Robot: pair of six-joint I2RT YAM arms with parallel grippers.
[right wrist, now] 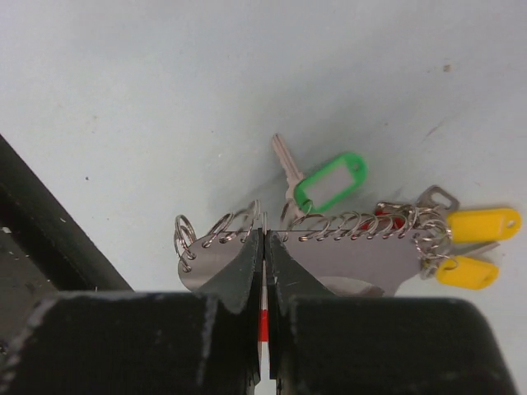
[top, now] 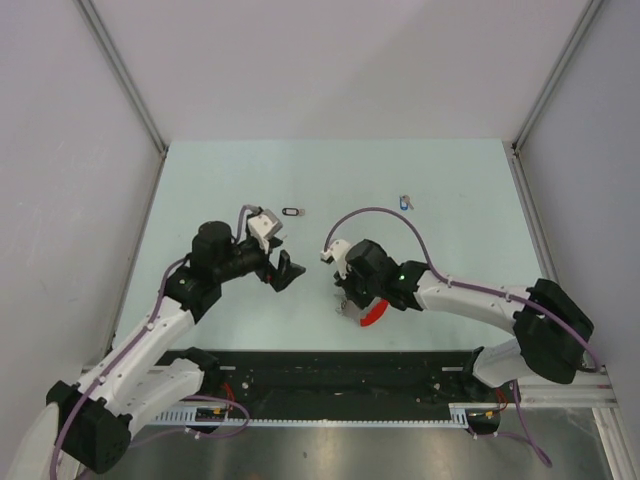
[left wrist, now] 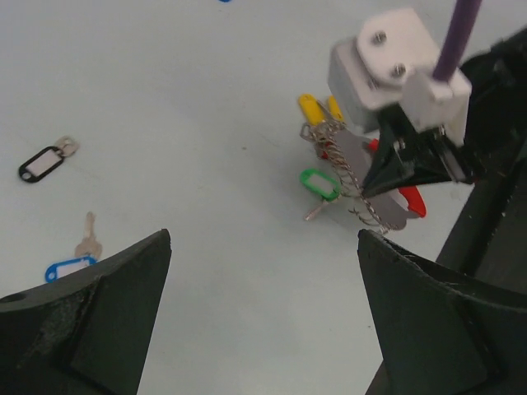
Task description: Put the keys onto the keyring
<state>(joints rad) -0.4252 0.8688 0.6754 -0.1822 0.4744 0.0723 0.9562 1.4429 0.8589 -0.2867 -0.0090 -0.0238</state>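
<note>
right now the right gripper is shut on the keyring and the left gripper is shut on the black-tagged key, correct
No, the left gripper is open and empty; the black-tagged key lies on the table, as the left wrist view shows. The right gripper is shut on the keyring.

A pale green worktop (top: 450, 190) sits enclosed by plain white walls (top: 340, 60) left, far and right; grey posts (top: 121, 75) rise at its far corners.

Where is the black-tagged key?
The black-tagged silver key lies on the pale table, left of centre in the top view, just beyond the left fingers.
</note>
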